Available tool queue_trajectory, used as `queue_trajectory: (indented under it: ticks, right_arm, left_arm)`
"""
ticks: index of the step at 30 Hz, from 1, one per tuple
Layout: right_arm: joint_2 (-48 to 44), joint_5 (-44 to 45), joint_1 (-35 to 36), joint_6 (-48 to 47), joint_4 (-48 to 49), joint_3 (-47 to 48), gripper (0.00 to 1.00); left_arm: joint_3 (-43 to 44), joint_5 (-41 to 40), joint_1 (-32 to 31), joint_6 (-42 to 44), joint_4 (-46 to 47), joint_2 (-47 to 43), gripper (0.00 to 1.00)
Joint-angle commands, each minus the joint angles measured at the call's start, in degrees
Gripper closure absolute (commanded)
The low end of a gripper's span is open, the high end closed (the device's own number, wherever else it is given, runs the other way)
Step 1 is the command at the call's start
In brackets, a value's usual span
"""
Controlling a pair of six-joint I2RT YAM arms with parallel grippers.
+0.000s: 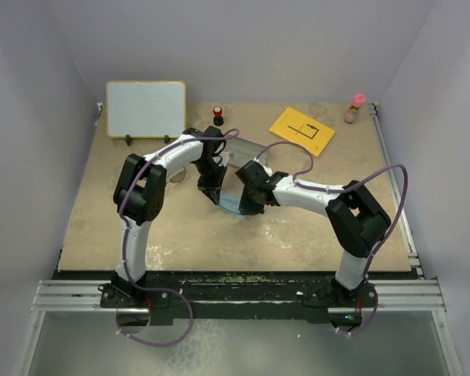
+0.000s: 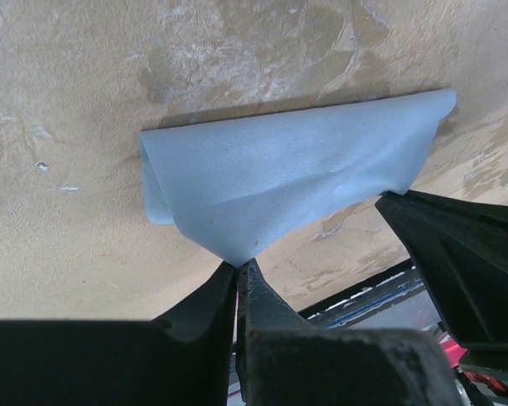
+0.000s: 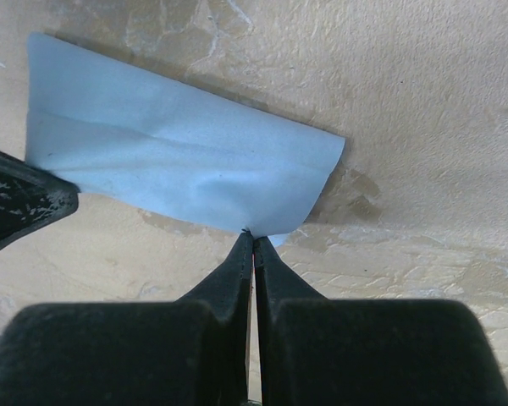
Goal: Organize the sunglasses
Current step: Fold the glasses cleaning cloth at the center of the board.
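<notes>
Left gripper (image 2: pixel 240 269): we have it pinched closed on one corner of the light blue cloth (image 2: pixel 288 178).
Right gripper (image 3: pixel 252 238): clamped on another corner.
Cloth: folded, slung between both grippers over the desk (image 2: pixel 68 220).
Sunglasses (image 1: pixel 177 174): small dark shape on the desk, just beside our left arm (image 1: pixel 168 157).

Bench (image 1: pixel 313 227): tan, mottled surface. On it are noted:
- a white board (image 1: pixel 146 109), upper left
- a small red-capped object (image 1: pixel 218 115), top centre
- a yellow card (image 1: pixel 301 131), upper right of centre
- a pink-capped bottle (image 1: pixel 355 109), upper right corner
- a light blue cloth (image 2: pixel 288 178), folded, at centre; contact with the bench not determinable
</notes>
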Motion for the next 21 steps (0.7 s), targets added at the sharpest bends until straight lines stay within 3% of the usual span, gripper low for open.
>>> queue_trajectory:
  ticks: [1, 13, 21]
  right_arm:
    - [1.1, -0.3, 0.3, 0.6, -1.1, 0.5, 1.0]
    - [1.9, -1.9, 0.9, 0.7, -0.1, -0.4, 1.0]
    - [2.0, -2.2, 1.5, 1.0, -0.2, -0.2, 1.0]
  left_arm:
    - [-0.2, 0.8, 0.5, 0.5, 0.9, -1.9, 0.96]
    - [-4.7, 0.3, 0.4, 0.7, 2.9, -2.9, 0.96]
    - [-2.7, -0.6, 0.4, 0.7, 2.6, -1.3, 0.96]
